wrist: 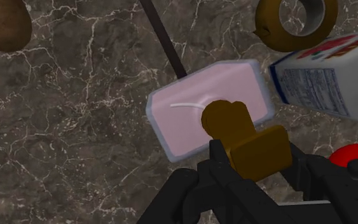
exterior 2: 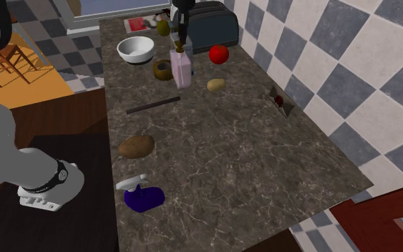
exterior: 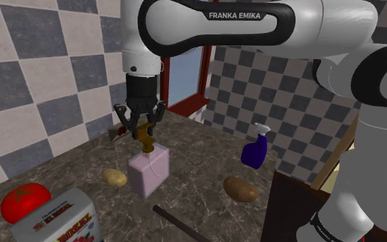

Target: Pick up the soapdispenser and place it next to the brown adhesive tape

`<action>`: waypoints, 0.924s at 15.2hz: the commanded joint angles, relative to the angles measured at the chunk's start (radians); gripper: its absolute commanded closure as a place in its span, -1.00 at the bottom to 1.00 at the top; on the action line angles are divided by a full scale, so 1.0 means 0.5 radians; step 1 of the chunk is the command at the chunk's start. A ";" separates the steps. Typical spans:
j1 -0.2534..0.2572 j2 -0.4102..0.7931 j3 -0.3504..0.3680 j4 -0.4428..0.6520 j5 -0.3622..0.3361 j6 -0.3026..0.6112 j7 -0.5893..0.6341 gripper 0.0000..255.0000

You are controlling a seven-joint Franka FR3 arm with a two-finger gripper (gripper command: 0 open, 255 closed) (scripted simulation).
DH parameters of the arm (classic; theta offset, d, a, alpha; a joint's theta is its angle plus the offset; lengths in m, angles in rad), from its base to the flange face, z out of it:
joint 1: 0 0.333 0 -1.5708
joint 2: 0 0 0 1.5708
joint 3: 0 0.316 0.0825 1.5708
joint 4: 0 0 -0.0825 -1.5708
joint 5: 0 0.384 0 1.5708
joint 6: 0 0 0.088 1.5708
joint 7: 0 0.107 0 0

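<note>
In the shoulder view, the black fingers [exterior: 134,118] pinch the brown pump head of the pink, flat-sided soap dispenser [exterior: 148,172]. Its body hangs straight below them, at or just above the dark marbled tabletop [exterior: 205,148]; which of the two cannot be told. The hold is on the narrow top alone, so a sharp move could make the body swing or slip free. A small tan potato [exterior: 115,177] lies near, to one side of the fingers.

In the second exterior view, the brown tape roll [exterior 2: 163,69] lies just beside the dispenser under the fingers, on the side toward the tabletop's long edge. Drifting further that way risks setting the base on the roll's rim and tipping it. A wide bare stretch opens away from the fingers, past a thin dark rod [exterior 2: 153,106].

In the wrist view, the fingers clasp the pump's nozzle, with the pink body beyond them. A white printed carton [wrist: 330,76] sits close beside that body and the tape roll lies past it, so a sideways shift could knock the carton.
</note>
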 commanded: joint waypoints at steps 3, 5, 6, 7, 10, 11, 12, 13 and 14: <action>0.139 0.113 0.049 0.163 -0.043 -0.036 0.183 1.00; 0.213 0.181 0.069 0.261 -0.068 -0.060 0.270 1.00; 0.251 0.220 0.079 0.317 -0.081 -0.075 0.313 1.00; 0.278 0.248 0.084 0.359 -0.091 -0.086 0.341 1.00; 0.269 0.231 0.082 0.251 -0.086 0.004 0.334 1.00; 0.267 0.228 0.082 0.219 -0.085 0.033 0.332 1.00; 0.264 0.224 0.081 0.187 -0.084 0.062 0.330 1.00; 0.262 0.222 0.081 0.156 -0.083 0.090 0.327 1.00; 0.260 0.220 0.081 0.126 -0.082 0.118 0.325 1.00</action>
